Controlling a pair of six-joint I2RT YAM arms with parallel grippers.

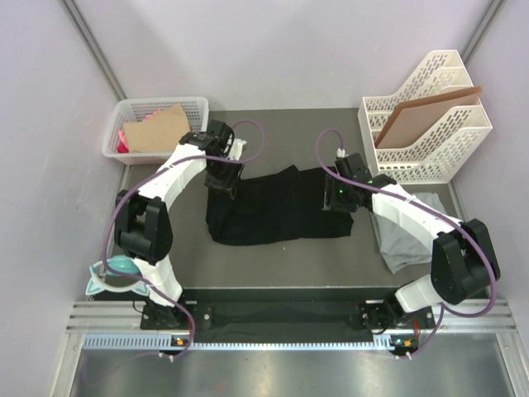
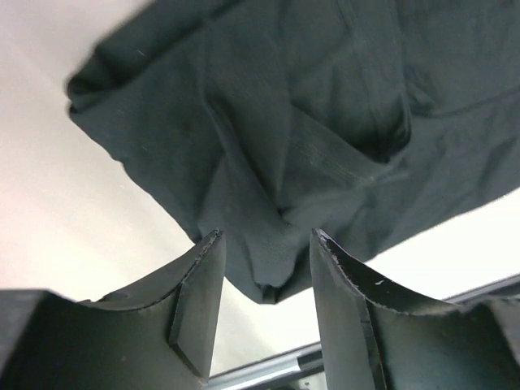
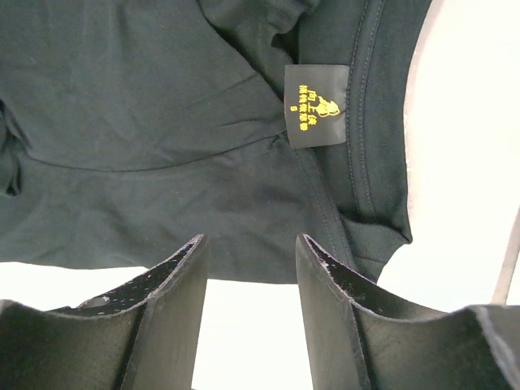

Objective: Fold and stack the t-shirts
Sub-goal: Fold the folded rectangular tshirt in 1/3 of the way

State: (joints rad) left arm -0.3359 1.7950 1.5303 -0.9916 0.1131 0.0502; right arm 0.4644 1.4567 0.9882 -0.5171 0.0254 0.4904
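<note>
The black t-shirt (image 1: pixel 277 207) lies crumpled and partly folded in the middle of the dark mat. My left gripper (image 1: pixel 223 180) hovers at its back left corner. In the left wrist view that gripper (image 2: pixel 266 236) is open, and a corner of the black t-shirt (image 2: pixel 268 276) lies below the fingers (image 2: pixel 199 284). At the shirt's right end is my right gripper (image 1: pixel 339 198); it (image 3: pixel 250 240) is open over the hem near the collar and a black label (image 3: pixel 317 106) with yellow print. The light grey t-shirt (image 1: pixel 409 236) lies at the right, partly under the right arm.
A white basket (image 1: pixel 132 112) with brown paper and pink items stands at the back left. A white file rack (image 1: pixel 438 145) holding a stiff brown board (image 1: pixel 421 116) stands at the back right. A teal object (image 1: pixel 116 273) lies beside the left arm's base.
</note>
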